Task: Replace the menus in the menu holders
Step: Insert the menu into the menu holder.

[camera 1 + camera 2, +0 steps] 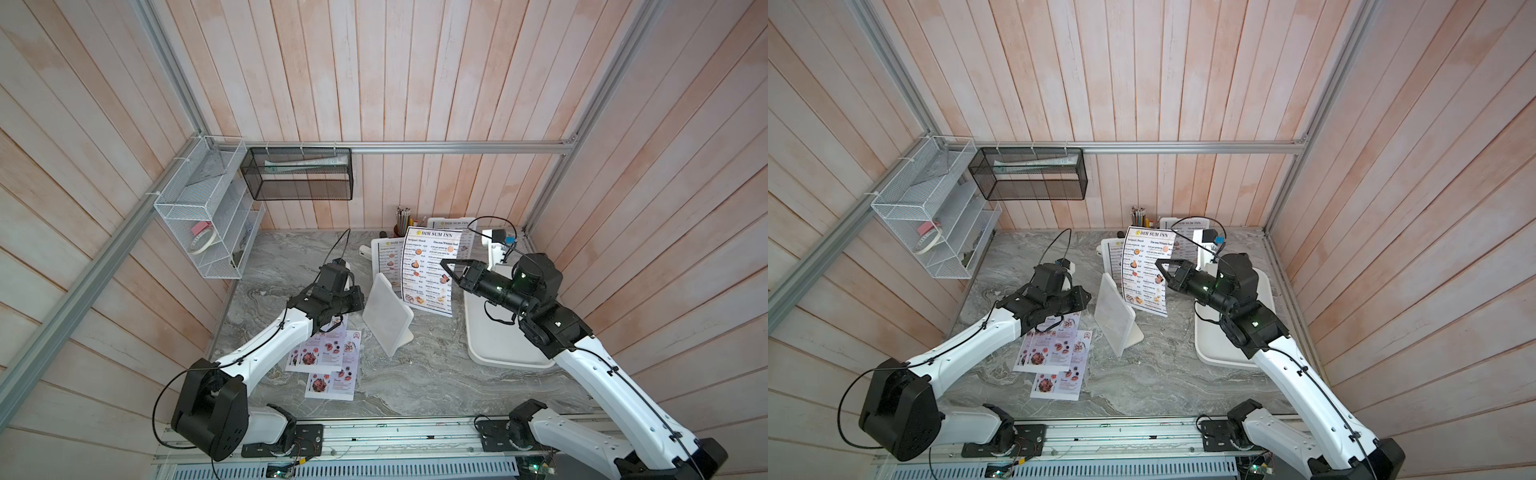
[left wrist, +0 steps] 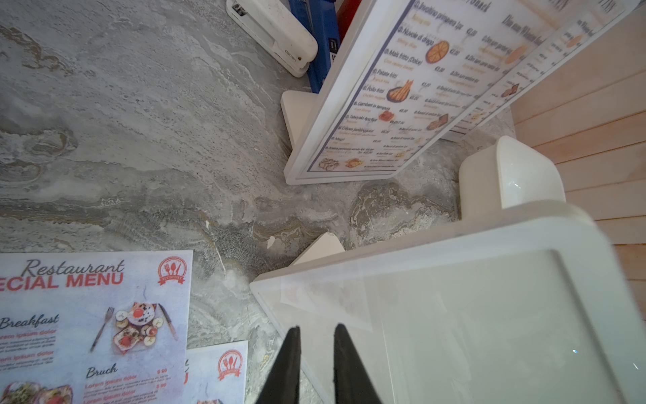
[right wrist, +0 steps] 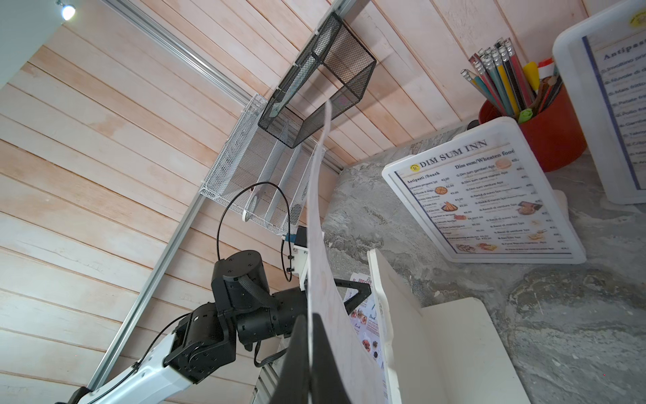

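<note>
You have three white plastic upright menu holders: front holder [image 1: 386,316], middle holder [image 3: 388,174], rear holder [image 1: 432,222]. Blue-bordered "Dim Sum Inn" paper menus, three: loose sheet [image 1: 428,270], one in middle holder, one in rear holder. Red-titled "Special Menu" paper sheets [image 1: 320,353]: three as you read them, though overlap leaves that count unsure. One white shallow plastic tray [image 1: 494,345]. One white wire wall basket [image 1: 199,216], one black mesh wall basket [image 1: 299,174]. One red round pot [image 3: 555,140]; pencils [image 3: 500,77] in it too bunched for you to count.
</note>
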Controlling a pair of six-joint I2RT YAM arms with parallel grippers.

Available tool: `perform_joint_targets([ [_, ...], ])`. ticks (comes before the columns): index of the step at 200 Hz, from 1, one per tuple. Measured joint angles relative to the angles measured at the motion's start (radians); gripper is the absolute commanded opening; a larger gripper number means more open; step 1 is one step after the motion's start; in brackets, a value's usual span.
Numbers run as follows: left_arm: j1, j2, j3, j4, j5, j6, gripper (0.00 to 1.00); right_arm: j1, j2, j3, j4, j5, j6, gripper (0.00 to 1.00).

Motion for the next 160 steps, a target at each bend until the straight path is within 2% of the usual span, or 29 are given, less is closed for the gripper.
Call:
perform_joint_targets([
  [160, -0.006, 0.002, 0.002, -0.003, -0.005, 0.001, 0.2, 0.0, 0.018, -0.016, -0.001, 0.0, 0.0, 0.0],
])
